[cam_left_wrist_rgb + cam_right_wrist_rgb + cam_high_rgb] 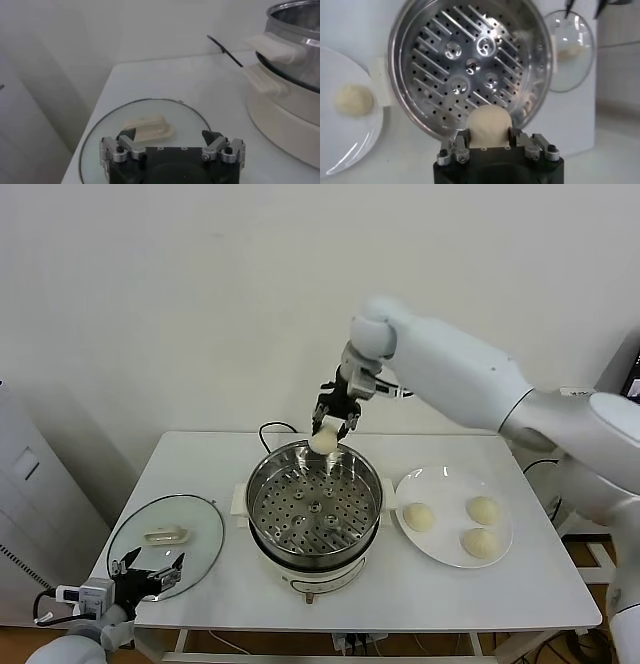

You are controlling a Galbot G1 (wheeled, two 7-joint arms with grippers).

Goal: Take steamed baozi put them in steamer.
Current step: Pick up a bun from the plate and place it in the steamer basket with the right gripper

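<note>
left gripper [140,576]: parked low at table's 7 o'clock corner, jaws spread wide, nothing between them; wrist view shows fingertips [128,138] apart over the lid
glass lid [166,546]: flat on table, 9 o'clock of steamer, white handle [165,535] on top; left gripper at its near edge
table [420,584]: white, holds lid, steamer, plate
steamer [315,506]: table centre, shiny steel, perforated tray [470,70] bare inside, white side handle [274,41], white base [280,117]
cable [275,427]: black, loops behind steamer at 11 o'clock
held baozi [323,441]: clamped between right gripper's fingers, above steamer's far rim at 12 o'clock, not touching tray; wrist view shows bun [490,125] filling gap between pads, tray below it
right gripper [335,422]: pointing down over steamer's 12 o'clock edge, jaws closed on the one baozi, bun sits at fingertips just under it
right arm [470,374]: reaches in from 3 o'clock, high over plate
plate [445,484]: white, flat, 3 o'clock of steamer, just beside it
plate baozi: three on plate, one at 9 o'clock [418,517], one at 1 o'clock [483,510], one at 5 o'clock [481,543]; all well apart from right gripper, none touching each other
</note>
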